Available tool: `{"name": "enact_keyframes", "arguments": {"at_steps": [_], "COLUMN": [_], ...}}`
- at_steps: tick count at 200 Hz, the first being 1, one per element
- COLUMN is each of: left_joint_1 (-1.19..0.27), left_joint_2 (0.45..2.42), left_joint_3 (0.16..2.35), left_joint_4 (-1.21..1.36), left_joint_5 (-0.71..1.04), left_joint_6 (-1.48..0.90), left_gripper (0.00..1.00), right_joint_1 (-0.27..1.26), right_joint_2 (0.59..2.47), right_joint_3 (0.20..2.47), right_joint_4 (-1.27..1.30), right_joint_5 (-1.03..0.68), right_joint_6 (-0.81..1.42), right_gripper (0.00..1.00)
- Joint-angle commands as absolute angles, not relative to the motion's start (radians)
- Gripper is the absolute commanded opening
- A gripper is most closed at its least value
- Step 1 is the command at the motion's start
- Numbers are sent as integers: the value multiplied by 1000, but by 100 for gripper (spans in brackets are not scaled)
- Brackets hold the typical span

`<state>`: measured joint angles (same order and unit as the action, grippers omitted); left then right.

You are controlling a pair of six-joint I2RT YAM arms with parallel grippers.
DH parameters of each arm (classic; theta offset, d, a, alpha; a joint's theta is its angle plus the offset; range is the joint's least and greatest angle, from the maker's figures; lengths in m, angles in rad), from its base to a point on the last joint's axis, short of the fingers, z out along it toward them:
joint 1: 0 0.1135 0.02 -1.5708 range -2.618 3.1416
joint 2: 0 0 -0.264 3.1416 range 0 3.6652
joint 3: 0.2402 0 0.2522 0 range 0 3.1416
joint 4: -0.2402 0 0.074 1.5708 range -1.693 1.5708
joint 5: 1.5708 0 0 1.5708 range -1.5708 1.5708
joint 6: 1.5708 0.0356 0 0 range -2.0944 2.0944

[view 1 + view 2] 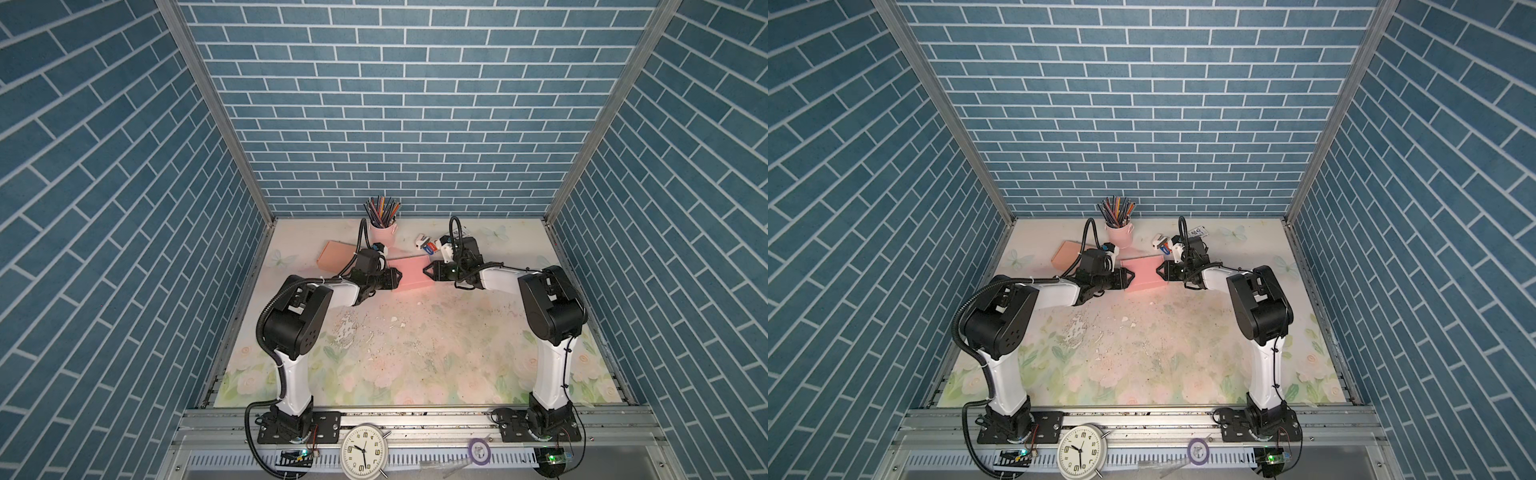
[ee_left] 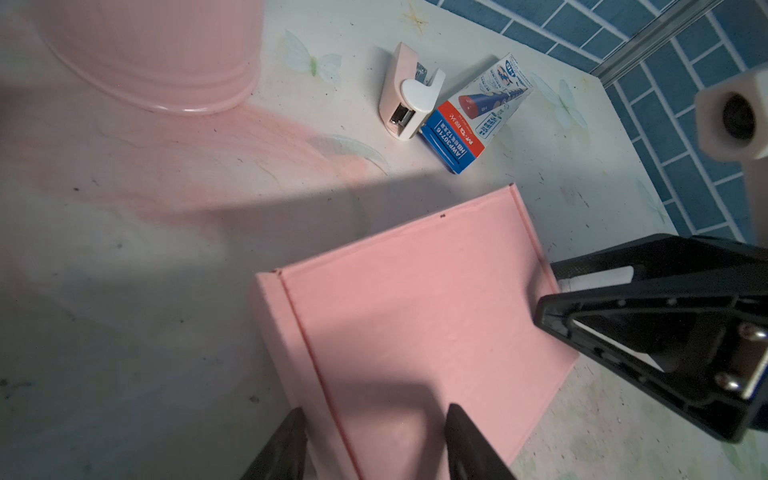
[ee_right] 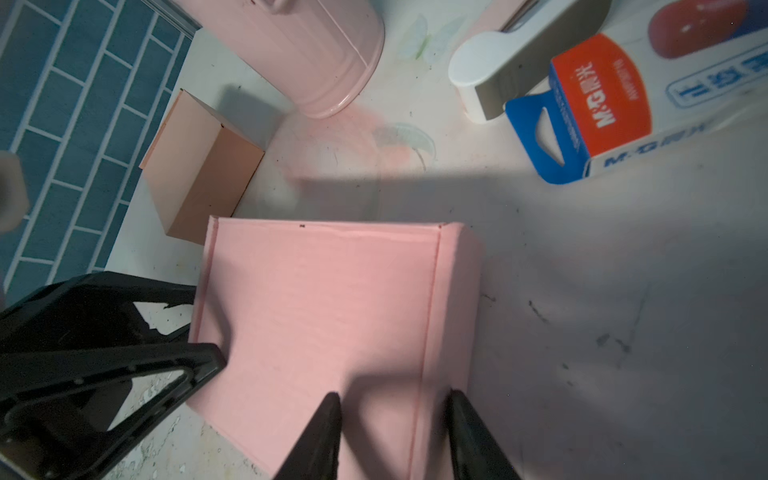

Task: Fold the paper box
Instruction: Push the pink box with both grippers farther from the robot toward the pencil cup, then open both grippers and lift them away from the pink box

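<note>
Box [image 1: 412,277] looks pretty much folded already: lid down flat, both end creases sharp. It sits on the table [image 1: 415,345] towards the back. Left gripper [image 2: 376,446] is at one end with its jaws apart, straddling the crease and gripping the box. Right gripper [image 3: 395,434] is the same deal at the other end, clamped on, tips just over the lid. My guess is all that's left is a last press or tuck, if anything — I can't see whether the front flap is tucked in.

Readable stuff: the pencil carton [image 2: 478,120] behind the box says "M&G", "AWP30716" and "HB", and the rest is Chinese I can't make out. The clock [image 1: 364,452] at the front has plain numerals — no brand I can see
</note>
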<state>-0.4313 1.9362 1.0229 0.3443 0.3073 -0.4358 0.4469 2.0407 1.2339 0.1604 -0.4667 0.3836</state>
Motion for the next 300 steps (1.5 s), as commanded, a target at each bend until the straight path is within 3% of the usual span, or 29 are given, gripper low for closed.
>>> {"name": "enact_keyframes", "arguments": {"at_steps": [1, 49, 117, 160, 250, 300], "left_joint_1": [-447, -445, -439, -436, -433, -431], "left_joint_2": [1955, 1967, 1899, 1784, 1365, 1155], "left_joint_3": [1056, 1061, 1018, 925, 713, 600], "left_joint_4": [429, 436, 377, 347, 120, 57], "left_joint_5": [350, 336, 264, 224, -8, -242], "left_joint_6": [-427, -431, -426, -416, -299, -320], "left_gripper": [54, 55, 88, 88, 88, 88], "right_joint_1": [468, 468, 453, 446, 439, 428], "right_joint_2": [2063, 2047, 1937, 1838, 1426, 1182], "right_joint_3": [1257, 1245, 1174, 1098, 765, 598], "right_joint_4": [179, 175, 178, 161, 193, 236], "right_joint_5": [-551, -535, -454, -396, -143, 58], "right_joint_6": [350, 347, 340, 329, 257, 218], "right_gripper": [42, 46, 67, 86, 91, 93]}}
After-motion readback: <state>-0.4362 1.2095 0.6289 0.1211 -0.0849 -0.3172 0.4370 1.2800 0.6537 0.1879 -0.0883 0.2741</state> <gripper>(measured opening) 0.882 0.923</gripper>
